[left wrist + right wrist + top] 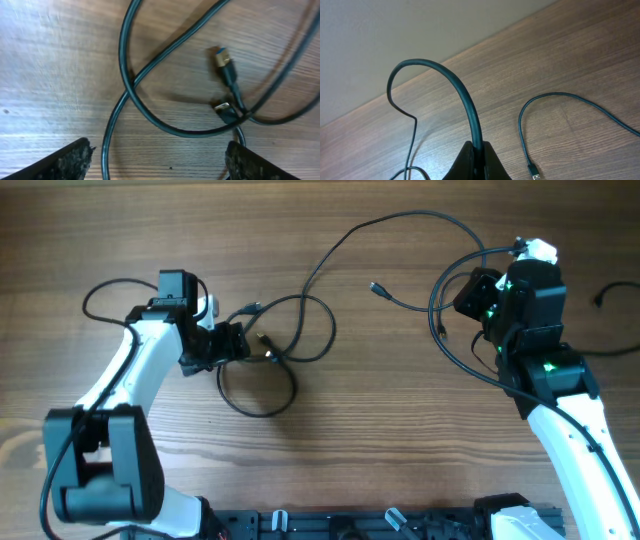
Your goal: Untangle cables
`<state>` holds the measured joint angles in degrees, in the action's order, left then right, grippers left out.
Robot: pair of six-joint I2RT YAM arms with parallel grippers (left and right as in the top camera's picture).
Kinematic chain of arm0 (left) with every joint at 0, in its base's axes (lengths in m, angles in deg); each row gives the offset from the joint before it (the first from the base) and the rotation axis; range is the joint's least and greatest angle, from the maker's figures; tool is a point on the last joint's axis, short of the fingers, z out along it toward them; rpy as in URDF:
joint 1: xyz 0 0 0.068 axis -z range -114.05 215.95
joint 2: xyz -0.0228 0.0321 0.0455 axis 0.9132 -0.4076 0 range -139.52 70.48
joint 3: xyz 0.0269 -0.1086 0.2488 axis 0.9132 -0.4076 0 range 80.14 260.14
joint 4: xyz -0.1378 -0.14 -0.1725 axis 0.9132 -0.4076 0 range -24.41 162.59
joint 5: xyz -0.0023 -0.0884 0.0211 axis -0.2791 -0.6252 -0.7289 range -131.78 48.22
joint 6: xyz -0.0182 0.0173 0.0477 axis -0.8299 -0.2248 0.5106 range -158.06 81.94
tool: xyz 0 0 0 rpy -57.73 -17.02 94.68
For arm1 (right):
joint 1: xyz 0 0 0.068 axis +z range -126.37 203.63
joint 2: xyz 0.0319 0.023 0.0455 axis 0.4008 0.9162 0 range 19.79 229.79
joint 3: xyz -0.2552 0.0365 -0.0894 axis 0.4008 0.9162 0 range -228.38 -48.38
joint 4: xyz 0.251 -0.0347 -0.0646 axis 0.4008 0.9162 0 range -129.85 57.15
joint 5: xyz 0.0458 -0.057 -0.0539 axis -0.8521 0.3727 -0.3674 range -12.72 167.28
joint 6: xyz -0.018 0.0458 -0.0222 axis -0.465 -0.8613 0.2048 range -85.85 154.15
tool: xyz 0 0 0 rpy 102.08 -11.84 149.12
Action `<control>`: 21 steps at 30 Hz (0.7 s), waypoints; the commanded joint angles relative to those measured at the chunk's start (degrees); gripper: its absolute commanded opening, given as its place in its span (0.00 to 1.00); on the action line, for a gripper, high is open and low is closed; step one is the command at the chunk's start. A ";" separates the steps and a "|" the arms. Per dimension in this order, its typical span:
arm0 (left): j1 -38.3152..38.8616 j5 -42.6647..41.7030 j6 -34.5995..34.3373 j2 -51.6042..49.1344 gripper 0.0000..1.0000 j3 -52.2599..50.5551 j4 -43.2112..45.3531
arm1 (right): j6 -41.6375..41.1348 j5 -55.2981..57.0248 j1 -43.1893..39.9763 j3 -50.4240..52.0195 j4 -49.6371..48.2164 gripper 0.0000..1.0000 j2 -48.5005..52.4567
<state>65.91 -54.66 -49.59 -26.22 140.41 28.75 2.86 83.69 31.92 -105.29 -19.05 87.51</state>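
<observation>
Thin black cables lie tangled left of centre (290, 330), with a loop (255, 395) trailing toward the front. My left gripper (238, 346) is open, low over this tangle. In the left wrist view its jaws (157, 161) straddle one strand (107, 145), with crossed strands and two small plugs (223, 60) just ahead. My right gripper (470, 295) is shut on a cable (470, 110) and holds it up in an arch. A long strand (400, 218) runs from there toward the tangle. A loose plug end (376, 286) lies on the table and also shows in the right wrist view (535, 172).
Wooden table (380, 430). The left arm's own thicker wire loops at the far left (100, 292). Another black cord lies at the right edge (605, 295). A black rail with clamps runs along the front edge (380, 522). A grey wall (395, 30) stands behind the table.
</observation>
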 commanded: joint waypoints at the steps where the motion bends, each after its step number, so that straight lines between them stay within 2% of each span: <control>1: 1.77 -1.53 -5.70 -0.46 1.00 -0.04 -0.17 | -0.59 -0.92 -0.13 -0.61 0.07 0.04 0.33; 6: 3.41 -10.88 -6.62 -0.48 1.00 -0.07 1.22 | -0.61 -0.92 -0.13 -0.61 0.11 0.04 0.33; 8: 3.69 -10.14 -14.14 -0.50 0.78 -0.04 3.50 | -0.59 -0.92 -0.13 -0.61 0.37 0.04 0.33; 9: 3.69 -8.15 -18.88 -0.50 0.73 -0.04 3.56 | -0.61 -0.92 -0.13 -0.61 0.48 0.04 0.33; 13: 3.93 1.75 -33.07 -0.50 0.75 -0.07 2.34 | -0.61 -0.92 -0.13 -0.61 0.50 0.04 0.33; 15: 4.76 3.26 -36.72 -0.50 0.80 -0.07 2.21 | -0.61 -0.92 -0.13 -0.61 0.48 0.04 0.33; 18: 6.47 4.79 -40.33 -0.50 0.81 -0.07 2.19 | -0.61 -0.92 -0.13 -0.61 0.50 0.04 0.33; 21: 9.60 10.56 -45.99 -0.61 0.80 -0.07 1.51 | -0.59 -0.92 -0.13 -0.61 0.50 0.04 0.33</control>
<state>72.69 -51.36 -87.01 -26.37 140.41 30.87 2.86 83.30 31.92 -105.29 -18.40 87.51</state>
